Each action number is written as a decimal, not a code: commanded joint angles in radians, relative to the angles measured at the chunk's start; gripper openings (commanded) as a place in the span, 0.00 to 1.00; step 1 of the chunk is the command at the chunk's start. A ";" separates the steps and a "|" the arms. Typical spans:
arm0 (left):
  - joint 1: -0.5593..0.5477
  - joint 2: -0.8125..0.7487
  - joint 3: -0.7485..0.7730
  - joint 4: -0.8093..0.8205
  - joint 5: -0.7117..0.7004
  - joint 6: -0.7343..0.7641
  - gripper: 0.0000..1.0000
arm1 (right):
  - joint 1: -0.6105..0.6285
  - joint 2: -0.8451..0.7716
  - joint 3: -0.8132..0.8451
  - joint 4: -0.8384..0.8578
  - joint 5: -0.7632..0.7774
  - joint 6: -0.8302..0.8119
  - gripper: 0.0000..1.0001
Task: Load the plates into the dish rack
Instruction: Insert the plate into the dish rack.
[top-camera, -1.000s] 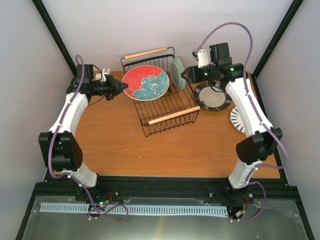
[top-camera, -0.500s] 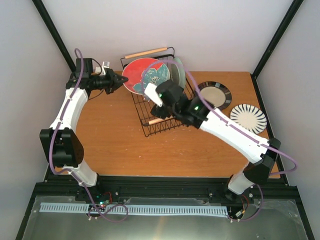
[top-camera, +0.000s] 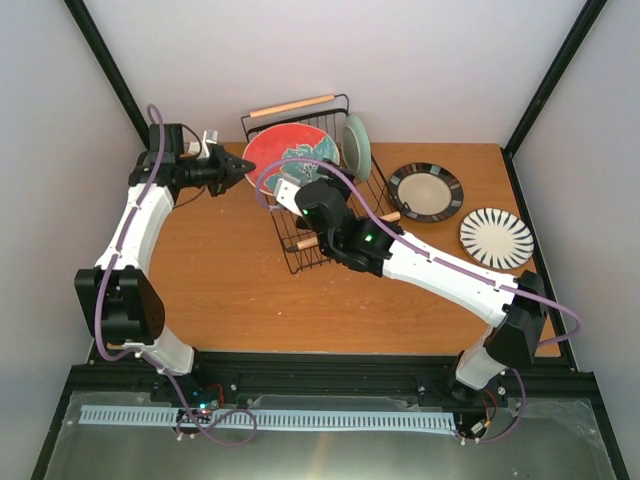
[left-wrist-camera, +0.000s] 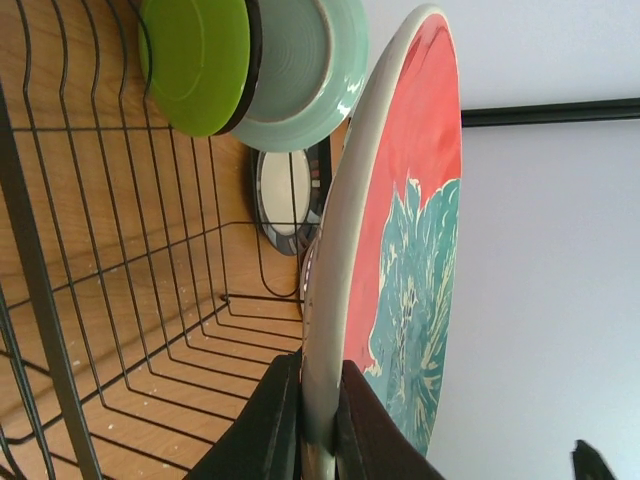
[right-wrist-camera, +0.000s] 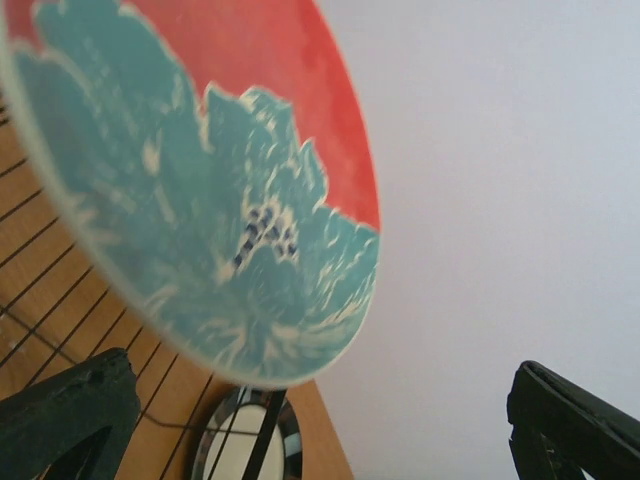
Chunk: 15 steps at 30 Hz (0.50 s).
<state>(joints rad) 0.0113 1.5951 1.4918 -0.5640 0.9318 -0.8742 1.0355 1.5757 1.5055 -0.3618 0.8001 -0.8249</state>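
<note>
so the right tool (right-wrist-camera: 320, 400) is spread wide with nothing in it at the near side of the dish rack (top-camera: 292, 105), the left tool (left-wrist-camera: 320, 420) is clamped on the rim of the red flower plate (top-camera: 290, 160), held roughly flat over the rack's left end, mint green plate (top-camera: 355, 147) standing far right

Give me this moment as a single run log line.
left gripper: shut on red plate rim | red plate: roughly flat above dish rack | right gripper: open near it | on table: black-rimmed plate, striped plate
</note>
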 joint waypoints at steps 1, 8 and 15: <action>0.002 -0.076 -0.004 0.074 0.108 0.000 0.01 | 0.018 0.042 0.049 0.064 0.015 -0.053 1.00; -0.011 -0.084 0.002 0.056 0.109 -0.007 0.01 | 0.025 0.096 0.078 0.048 -0.032 -0.028 1.00; -0.023 -0.081 0.031 0.019 0.111 -0.001 0.01 | 0.047 0.124 0.082 0.017 -0.043 0.009 1.00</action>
<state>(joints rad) 0.0006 1.5749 1.4593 -0.5983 0.9321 -0.8730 1.0615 1.6890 1.5642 -0.3355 0.7662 -0.8444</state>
